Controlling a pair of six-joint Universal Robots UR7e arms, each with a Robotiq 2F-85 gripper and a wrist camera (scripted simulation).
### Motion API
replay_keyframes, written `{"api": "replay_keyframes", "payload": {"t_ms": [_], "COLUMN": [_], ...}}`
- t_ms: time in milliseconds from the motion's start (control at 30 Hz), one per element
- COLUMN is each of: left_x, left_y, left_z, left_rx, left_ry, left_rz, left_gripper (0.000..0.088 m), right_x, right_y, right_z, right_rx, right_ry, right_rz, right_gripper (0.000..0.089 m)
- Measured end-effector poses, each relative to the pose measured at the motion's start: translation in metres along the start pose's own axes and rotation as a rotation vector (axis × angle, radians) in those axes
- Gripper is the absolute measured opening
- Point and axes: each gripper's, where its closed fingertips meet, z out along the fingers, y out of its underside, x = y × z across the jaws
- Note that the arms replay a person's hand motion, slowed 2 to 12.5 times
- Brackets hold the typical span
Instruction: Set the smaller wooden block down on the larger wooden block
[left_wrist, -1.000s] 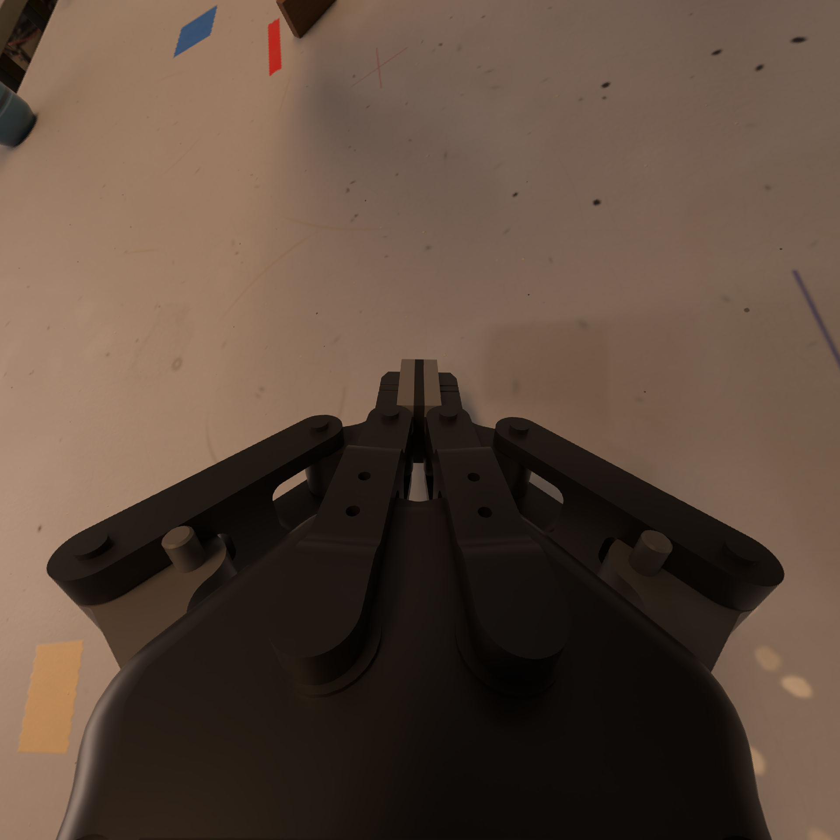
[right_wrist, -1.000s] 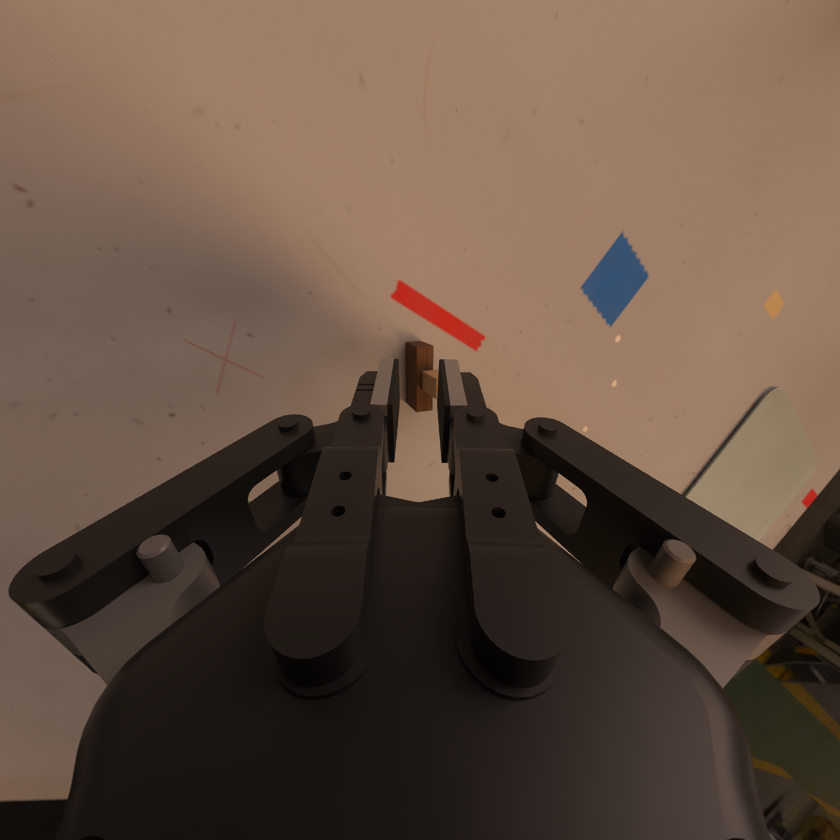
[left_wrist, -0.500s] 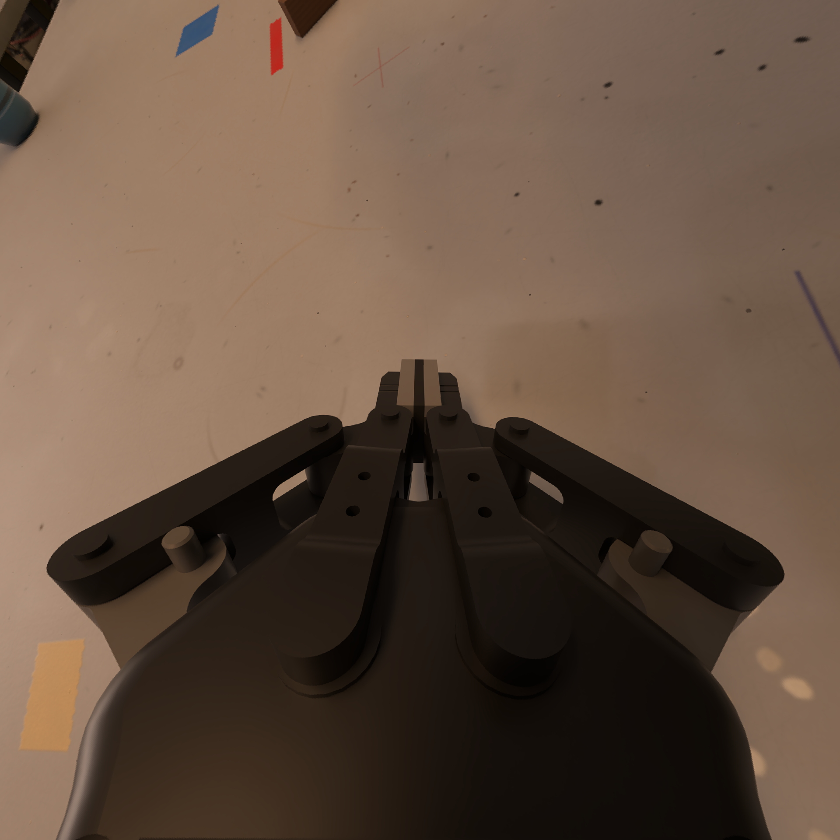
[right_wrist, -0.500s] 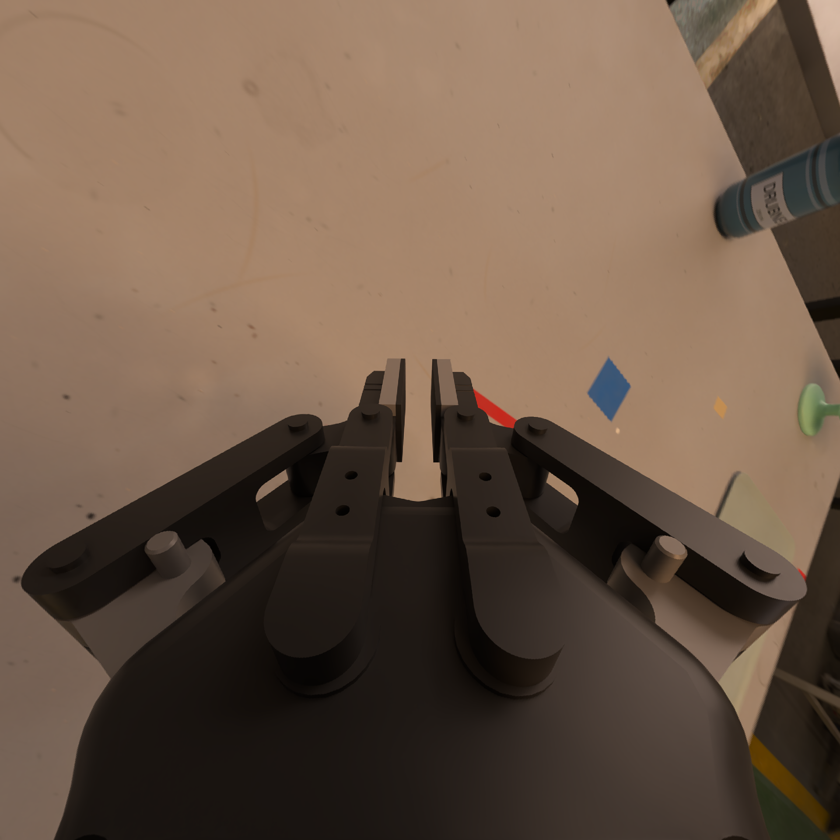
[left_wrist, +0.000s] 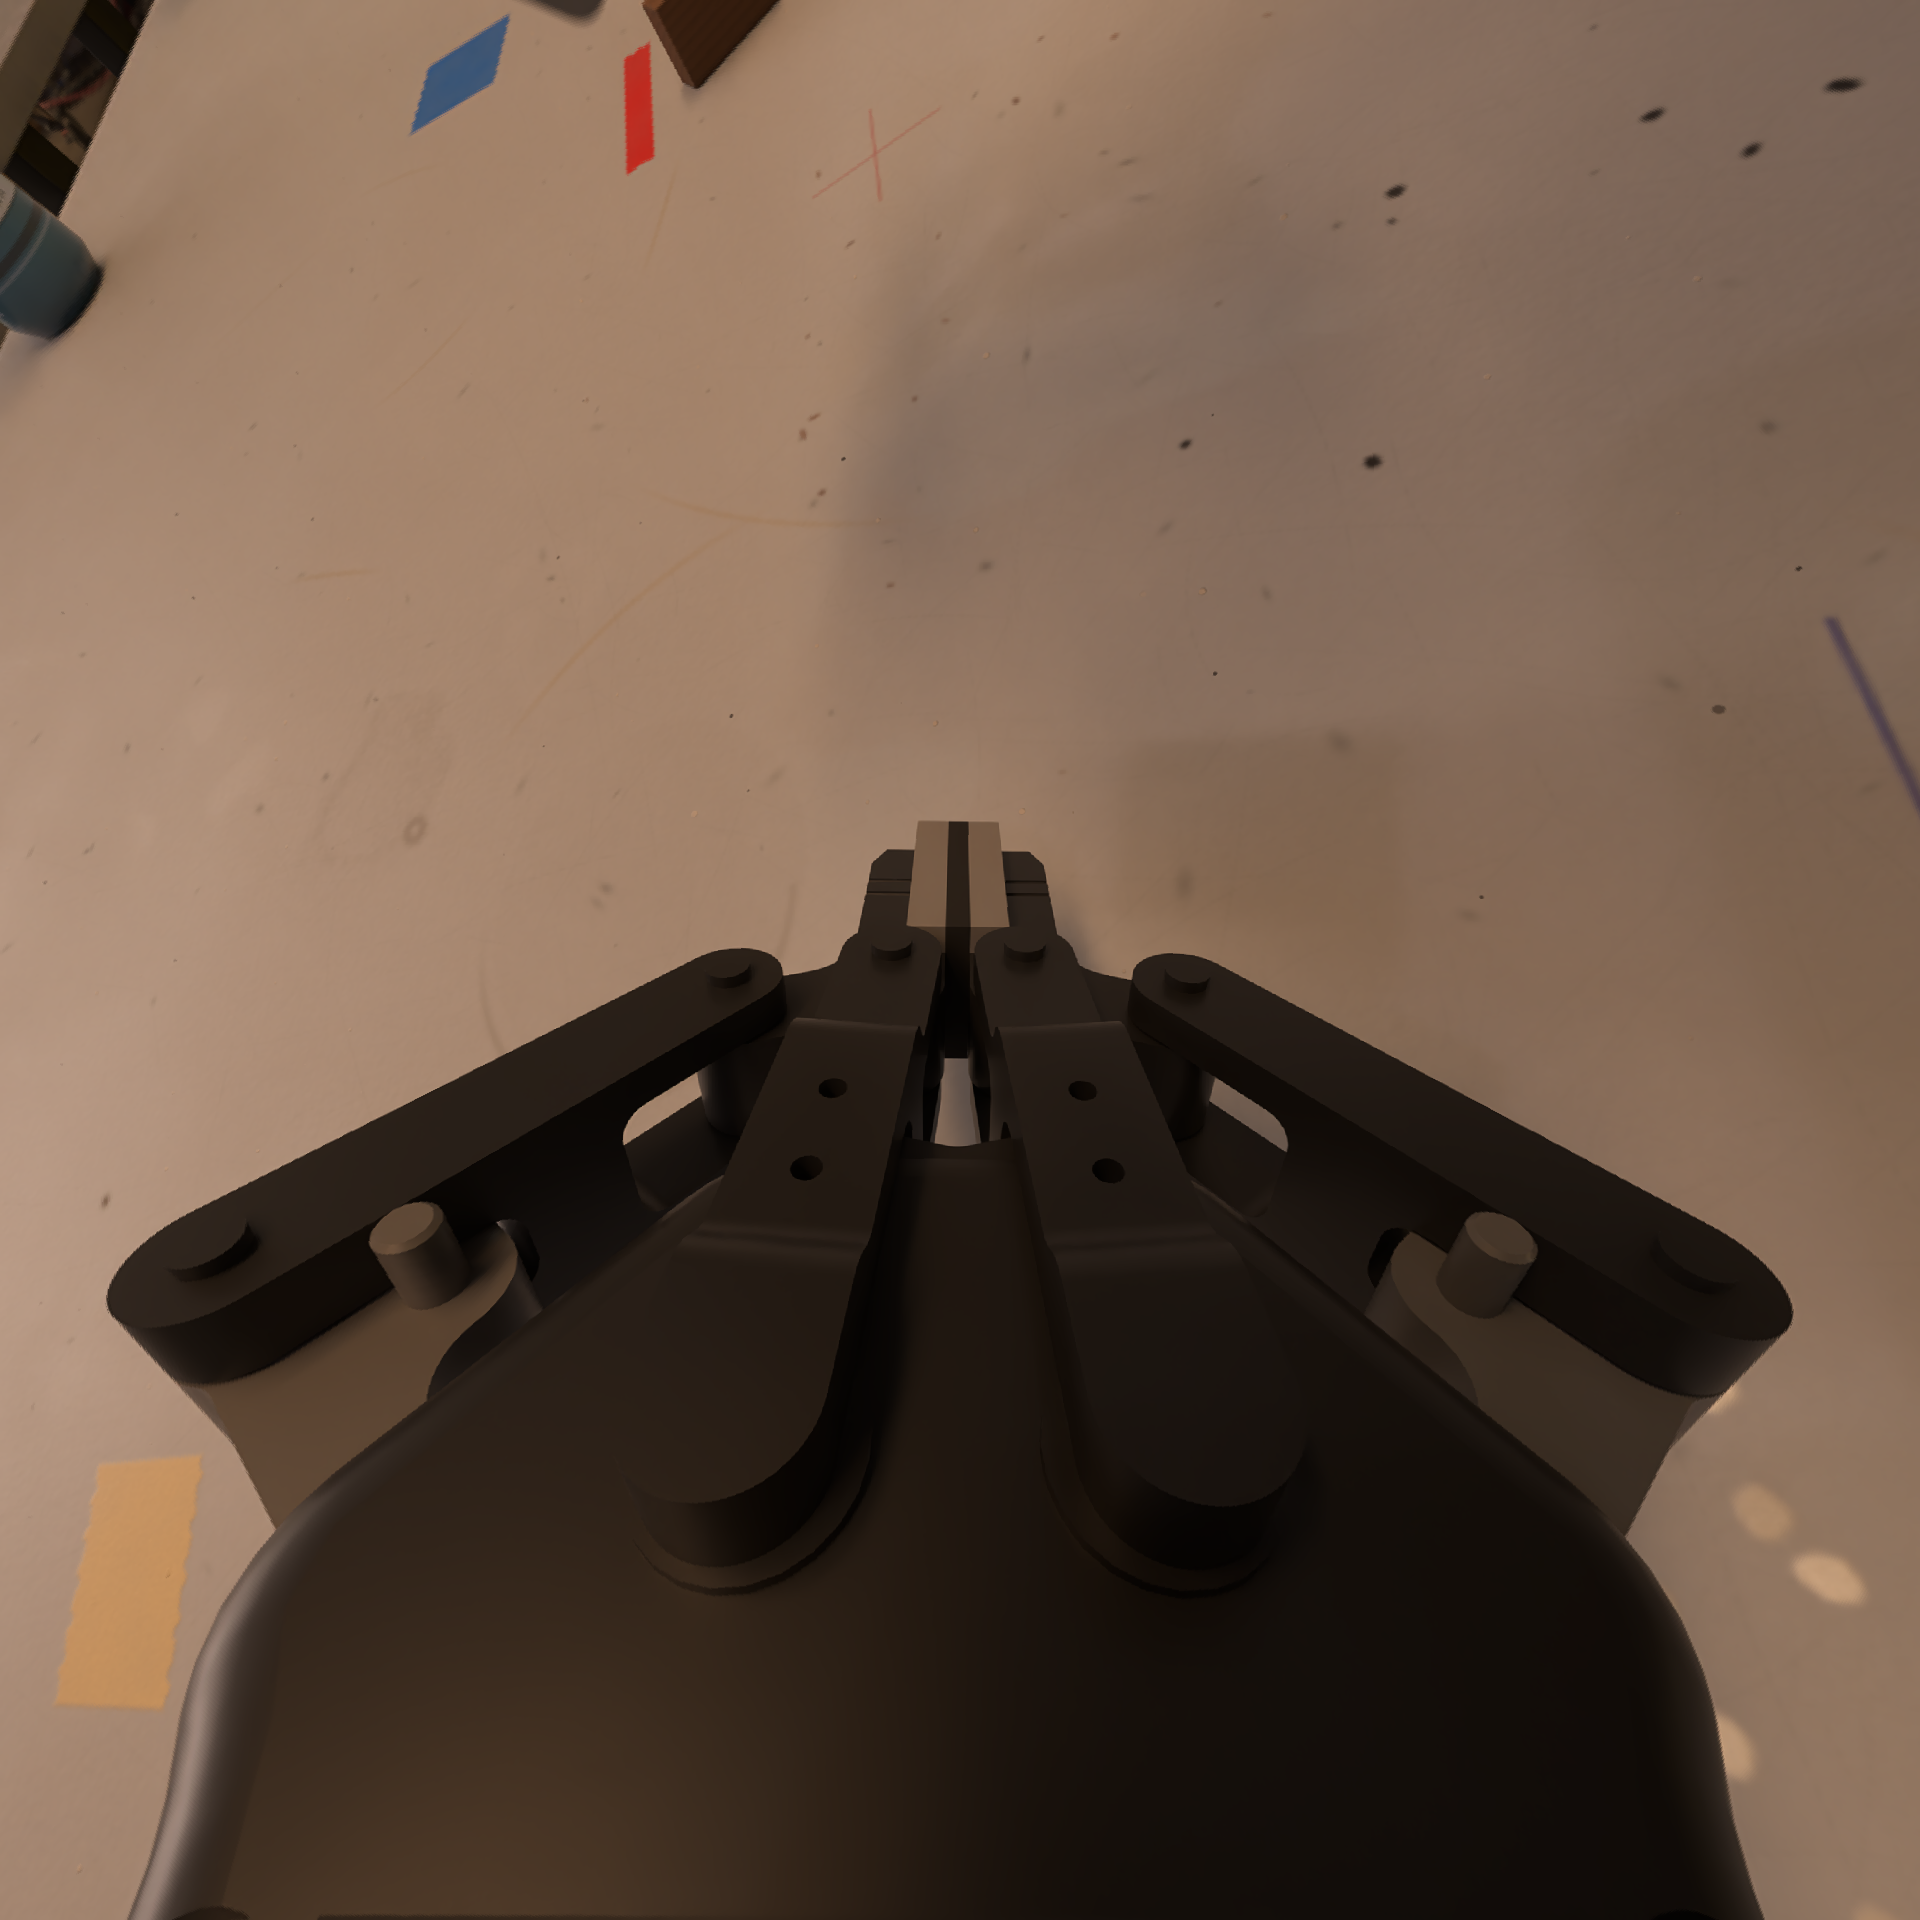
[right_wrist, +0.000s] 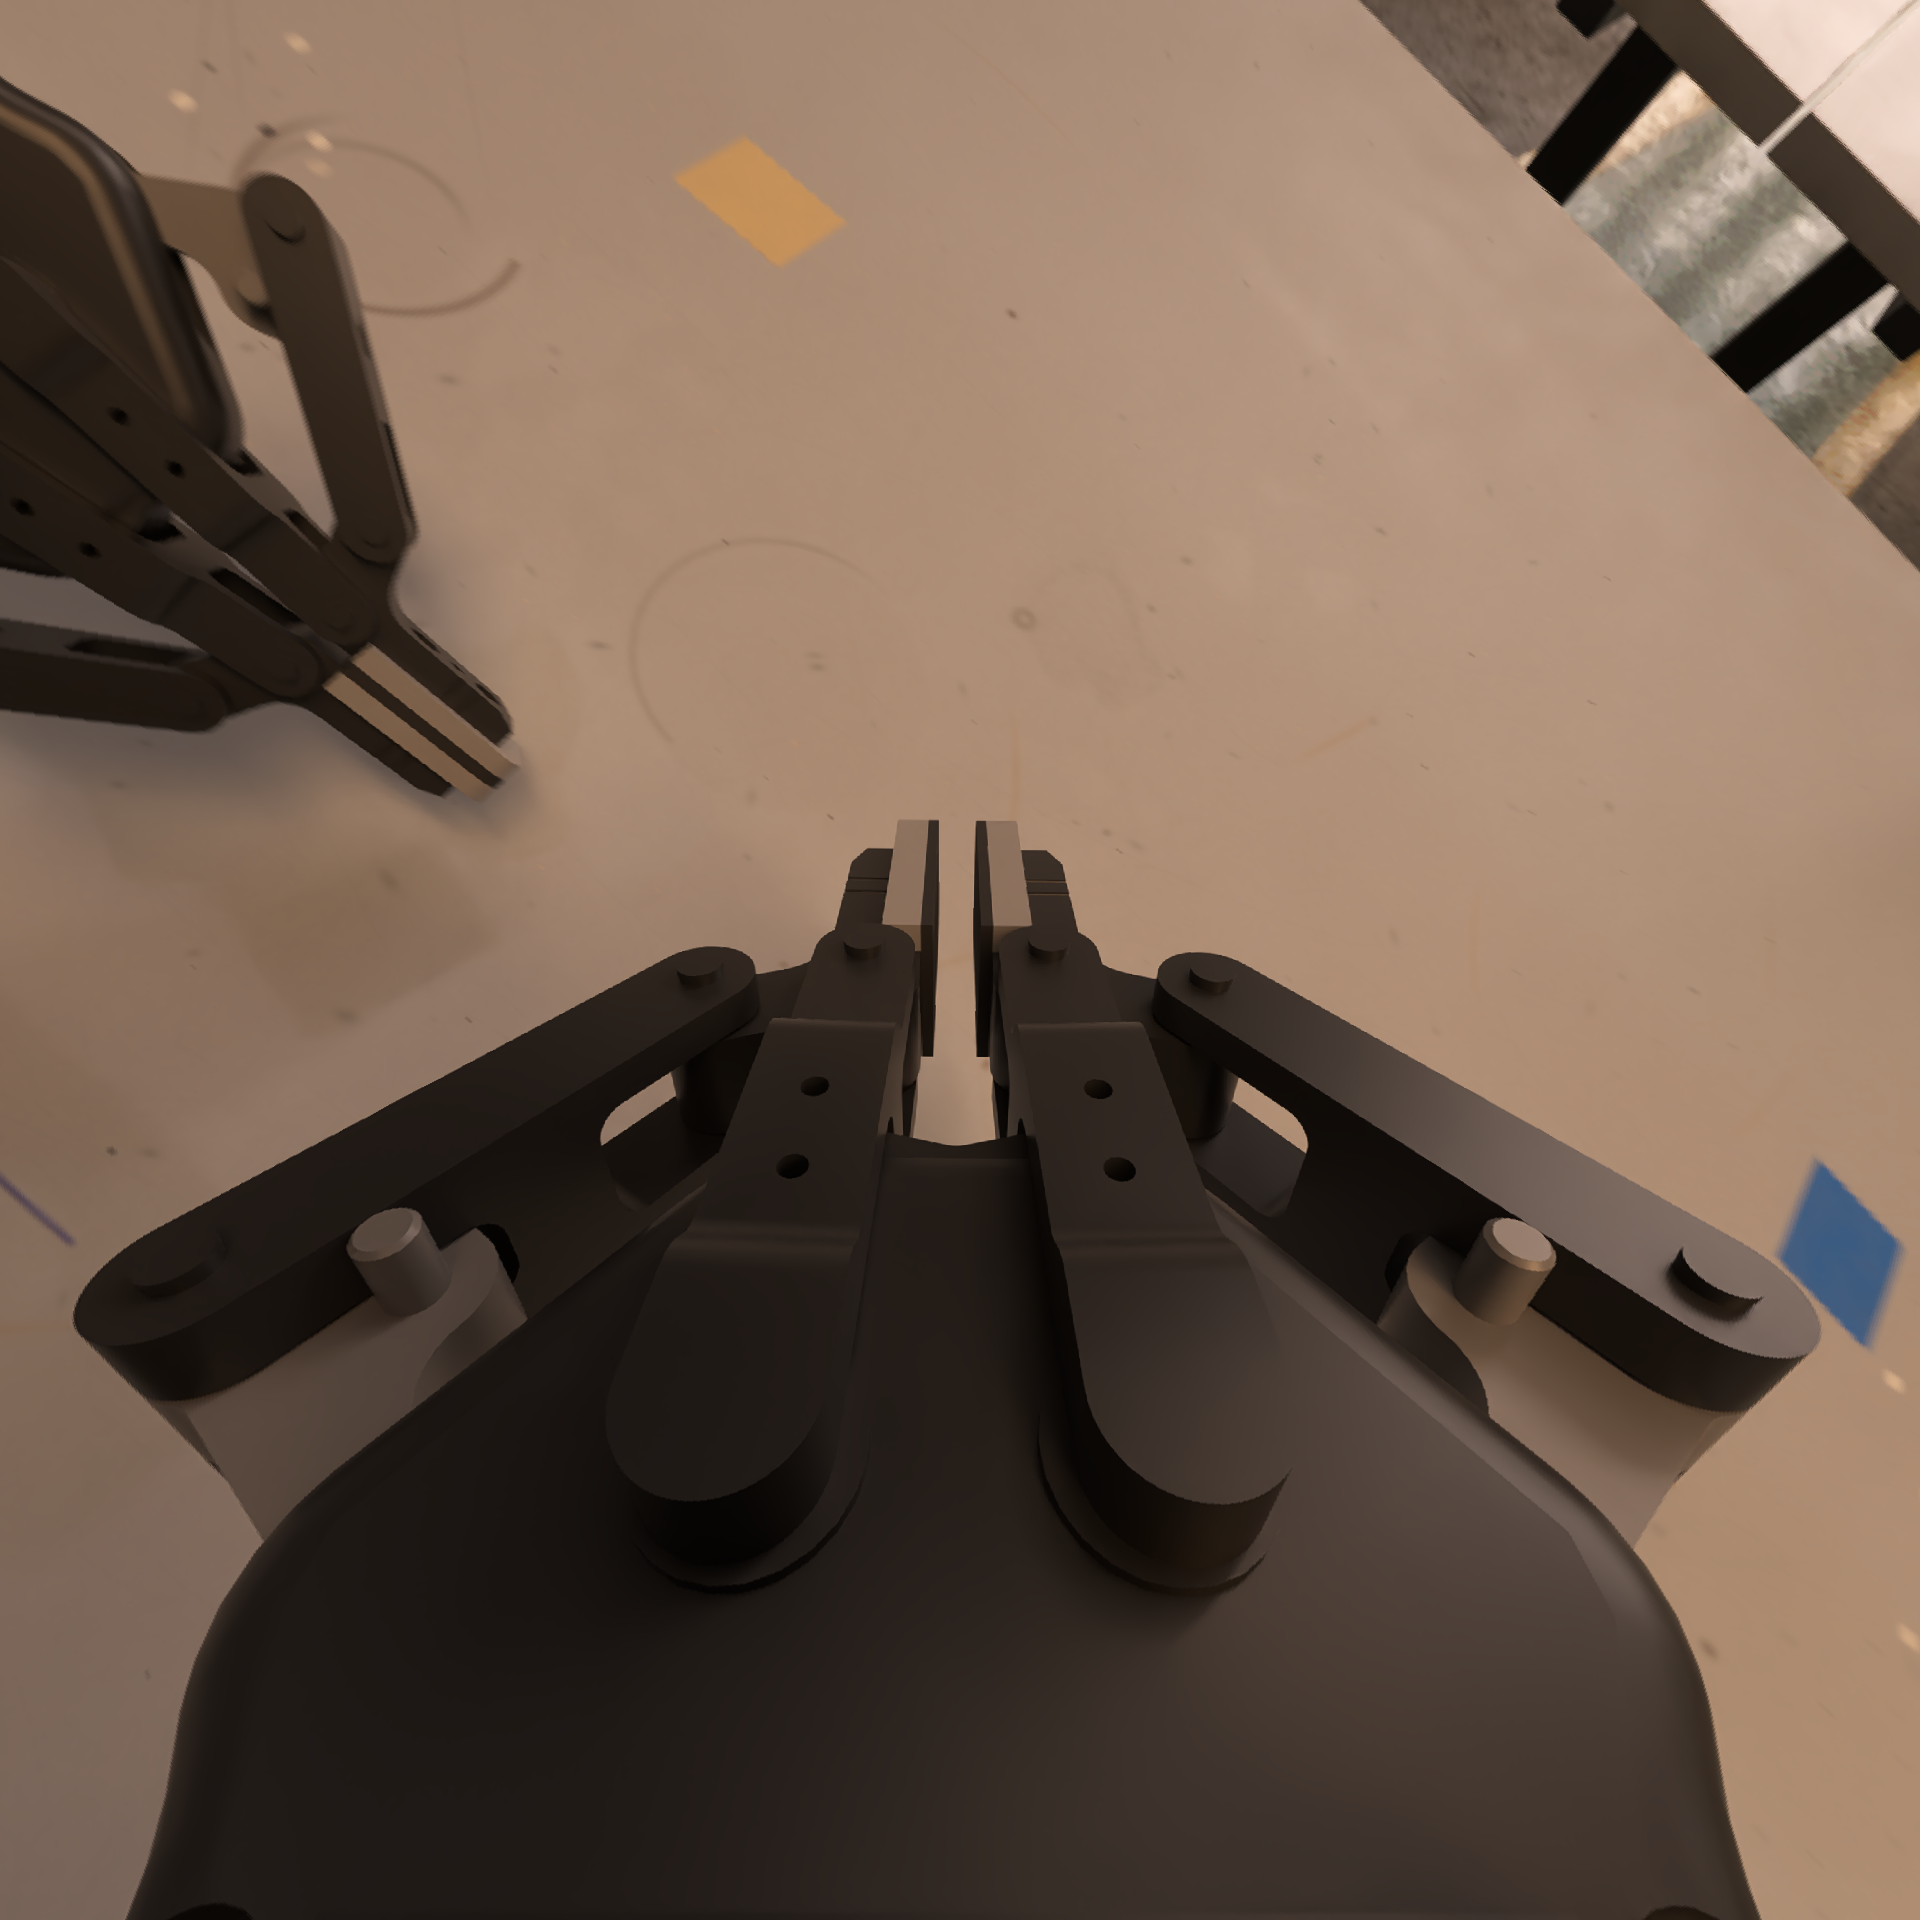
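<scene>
A dark brown wooden block (left_wrist: 712, 36) lies at the far top edge of the left wrist view, cut off by the frame, next to a red tape strip (left_wrist: 639, 109). The smaller block shows in neither view. My left gripper (left_wrist: 958, 831) is shut and empty, low over the bare table. My right gripper (right_wrist: 957, 826) is almost shut, with only a thin slit between its pads and nothing in it. It hovers over bare table. The left gripper also shows in the right wrist view (right_wrist: 499, 764), at the left, its fingertips close to the table.
A teal bottle (left_wrist: 42, 270) stands at the table's left edge. Flat tape patches lie on the table: blue (left_wrist: 460, 73), orange (left_wrist: 130, 1579), orange (right_wrist: 758, 203), blue (right_wrist: 1839, 1257). The table edge (right_wrist: 1558, 239) runs diagonally at the upper right.
My right gripper, which stood around the stacked blocks a second ago, has drawn away and swung round; the blocks are out of its view and its fingers have narrowed. The left gripper has barely moved.
</scene>
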Motion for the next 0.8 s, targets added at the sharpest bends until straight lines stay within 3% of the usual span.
{"api": "replay_keyframes", "payload": {"t_ms": [233,400,667,800], "left_x": [0.0,0.0,0.0,-0.001], "left_y": [0.0,0.0,0.0,0.0], "left_z": [0.0,0.0,0.0,0.0], "left_rx": [0.0,0.0,0.0,0.0], "left_ry": [0.0,0.0,0.0,-0.004], "left_rz": [0.0,-0.001,-0.001,0.001], "left_gripper": [0.0,0.0,0.0,0.0], "right_x": [-0.023,-0.028,-0.029,-0.036], "right_y": [-0.005,-0.009,-0.016,-0.02], "right_z": [0.025,0.036,0.043,0.045], "right_rx": [0.099,0.158,0.261,0.317], "right_ry": [-0.05,-0.038,0.018,0.008], "right_rz": [0.067,0.1,0.083,0.095], "right_gripper": [0.0055,0.0058,0.0074,0.0077]}}
